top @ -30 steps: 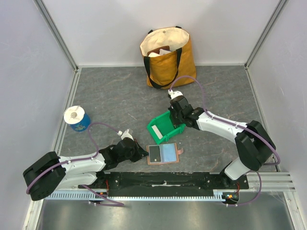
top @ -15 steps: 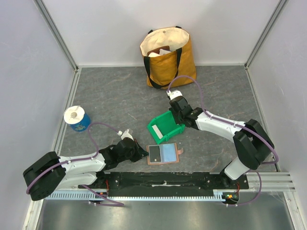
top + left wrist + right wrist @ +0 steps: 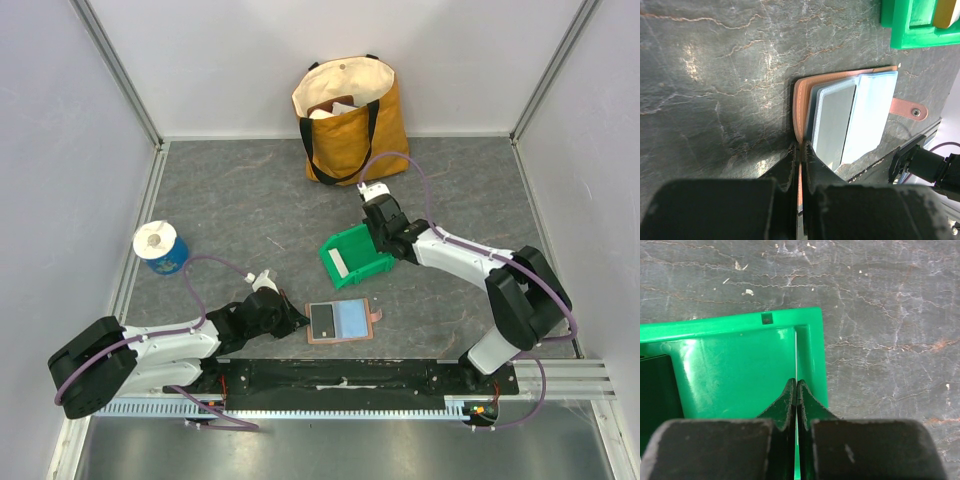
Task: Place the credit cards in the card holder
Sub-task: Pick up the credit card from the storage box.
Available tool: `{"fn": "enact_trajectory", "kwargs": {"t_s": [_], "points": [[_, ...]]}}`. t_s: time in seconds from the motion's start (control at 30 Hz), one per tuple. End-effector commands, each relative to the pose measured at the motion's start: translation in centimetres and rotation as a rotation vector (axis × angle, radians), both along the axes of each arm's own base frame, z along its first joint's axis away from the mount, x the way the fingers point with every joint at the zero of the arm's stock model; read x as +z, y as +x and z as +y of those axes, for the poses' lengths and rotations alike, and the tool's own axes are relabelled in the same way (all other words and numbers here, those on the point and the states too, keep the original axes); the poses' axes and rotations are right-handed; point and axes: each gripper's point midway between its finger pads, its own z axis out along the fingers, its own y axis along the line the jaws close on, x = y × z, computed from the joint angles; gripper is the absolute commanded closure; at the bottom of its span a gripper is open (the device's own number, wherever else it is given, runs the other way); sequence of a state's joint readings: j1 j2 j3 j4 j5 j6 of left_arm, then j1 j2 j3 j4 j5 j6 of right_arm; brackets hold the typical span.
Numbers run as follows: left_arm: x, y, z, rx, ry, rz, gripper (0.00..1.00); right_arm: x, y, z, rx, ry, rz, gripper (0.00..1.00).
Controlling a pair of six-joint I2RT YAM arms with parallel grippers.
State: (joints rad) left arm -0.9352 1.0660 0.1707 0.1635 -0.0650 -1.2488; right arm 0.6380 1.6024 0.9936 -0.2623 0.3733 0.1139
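Note:
The brown card holder [image 3: 342,322] lies open near the front edge, its blue-grey lining up. A dark grey card [image 3: 324,320] sits in its left pocket; it also shows in the left wrist view [image 3: 834,120]. My left gripper [image 3: 298,322] is shut on the holder's left brown edge [image 3: 800,107], which runs between the fingertips [image 3: 801,150]. A white card [image 3: 338,263] lies inside the green bin [image 3: 365,262]. My right gripper [image 3: 386,236] is shut on the bin's far right wall [image 3: 812,355], with the fingertips [image 3: 797,386] pinched together on it.
A tan tote bag [image 3: 350,115] stands at the back wall. A blue roll with a white top [image 3: 158,246] stands at the left. The holder's snap tab [image 3: 910,109] points to the right.
My right gripper has carried the green bin to the right and back. The left gripper and the card holder have not moved.

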Motion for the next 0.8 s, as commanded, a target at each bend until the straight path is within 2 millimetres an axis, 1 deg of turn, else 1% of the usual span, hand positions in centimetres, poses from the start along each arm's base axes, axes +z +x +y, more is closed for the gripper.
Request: {"fn": "enact_trajectory", "kwargs": {"t_s": [0.0,0.1,0.2,0.33,0.5,0.73,0.77], "points": [[-4.3,-2.2,4.0,-0.015,0.195,0.08,0.98,1.9,0.9,2.2,0.052,0.103,-0.026,1.0],[-4.2,-2.1,3.9,-0.013,0.189,0.078,0.98,1.5,0.3,3.5,0.078,0.163,0.01,1.0],[-4.1,-2.0,3.8,-0.013,0.184,0.077,0.98,0.6,0.0,3.9,0.075,0.176,0.041,1.0],[-4.0,-2.1,3.7,-0.014,0.179,0.076,0.98,-1.1,-0.3,3.9,0.069,0.155,0.076,0.98],[-4.1,-2.1,3.8,-0.012,0.183,0.076,0.98,-2.5,-0.8,3.7,0.072,0.132,0.114,0.94],[-4.1,-2.1,3.8,-0.012,0.184,0.077,0.98,-2.8,-0.9,3.5,0.07,0.12,0.128,0.9],[-4.1,-2.1,3.9,-0.009,0.184,0.077,0.98,-2.9,-0.9,3.4,0.067,0.113,0.132,0.91]]}}
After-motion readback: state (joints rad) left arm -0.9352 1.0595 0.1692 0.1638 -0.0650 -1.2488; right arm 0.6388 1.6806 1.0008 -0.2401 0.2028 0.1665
